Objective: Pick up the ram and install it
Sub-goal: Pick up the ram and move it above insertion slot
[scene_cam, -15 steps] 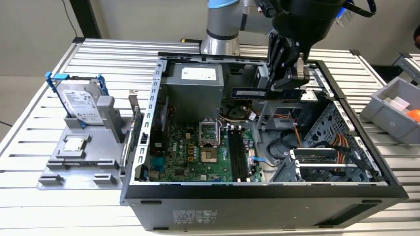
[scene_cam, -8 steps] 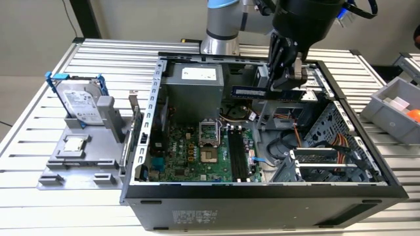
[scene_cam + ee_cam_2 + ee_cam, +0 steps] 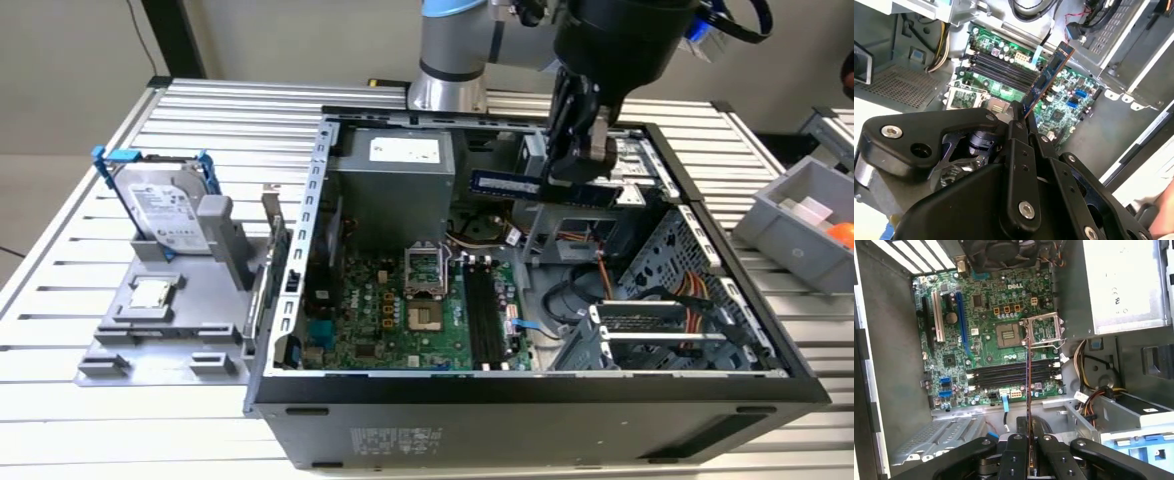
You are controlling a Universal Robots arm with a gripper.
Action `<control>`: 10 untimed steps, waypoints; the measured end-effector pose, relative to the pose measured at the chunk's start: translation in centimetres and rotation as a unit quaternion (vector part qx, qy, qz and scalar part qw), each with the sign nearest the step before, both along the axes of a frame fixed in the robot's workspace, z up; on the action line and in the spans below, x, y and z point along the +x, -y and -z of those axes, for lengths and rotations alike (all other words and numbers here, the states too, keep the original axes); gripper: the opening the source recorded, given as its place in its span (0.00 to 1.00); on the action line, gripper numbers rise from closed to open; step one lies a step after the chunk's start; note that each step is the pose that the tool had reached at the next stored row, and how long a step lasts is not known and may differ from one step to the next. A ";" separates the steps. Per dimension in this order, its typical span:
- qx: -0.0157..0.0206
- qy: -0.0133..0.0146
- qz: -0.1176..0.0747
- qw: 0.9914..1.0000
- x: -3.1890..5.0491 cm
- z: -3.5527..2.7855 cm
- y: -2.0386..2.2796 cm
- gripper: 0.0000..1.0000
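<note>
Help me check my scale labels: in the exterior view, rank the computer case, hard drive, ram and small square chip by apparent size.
1. computer case
2. hard drive
3. ram, roughly as long as the hard drive but far thinner; it is held raised, so unsure
4. small square chip

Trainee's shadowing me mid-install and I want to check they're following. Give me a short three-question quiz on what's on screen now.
1. True or false: the ram is already installed.
2. What does the end effector hold? A the ram, B a screwdriver, C nothing.
3. Fill in: the hard drive stands ___ the case.
Key: 1 false; 2 A; 3 outside.
</note>
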State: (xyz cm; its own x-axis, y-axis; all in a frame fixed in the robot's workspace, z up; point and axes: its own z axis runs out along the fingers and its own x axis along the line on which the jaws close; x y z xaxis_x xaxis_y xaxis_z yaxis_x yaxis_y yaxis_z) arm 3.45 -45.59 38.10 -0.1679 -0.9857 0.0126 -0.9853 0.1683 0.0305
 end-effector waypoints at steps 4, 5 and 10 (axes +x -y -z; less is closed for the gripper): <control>0.000 0.000 0.013 1.000 0.00 0.00 0.00 0.00; 0.000 0.000 0.016 1.000 0.00 0.00 0.00 0.00; 0.000 0.000 0.025 1.000 0.00 0.00 0.00 0.00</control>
State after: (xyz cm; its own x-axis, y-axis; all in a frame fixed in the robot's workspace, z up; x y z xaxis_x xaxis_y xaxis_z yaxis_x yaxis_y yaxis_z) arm 3.45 -45.59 38.10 -0.2163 -0.9762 0.0126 -0.9758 0.2166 0.0305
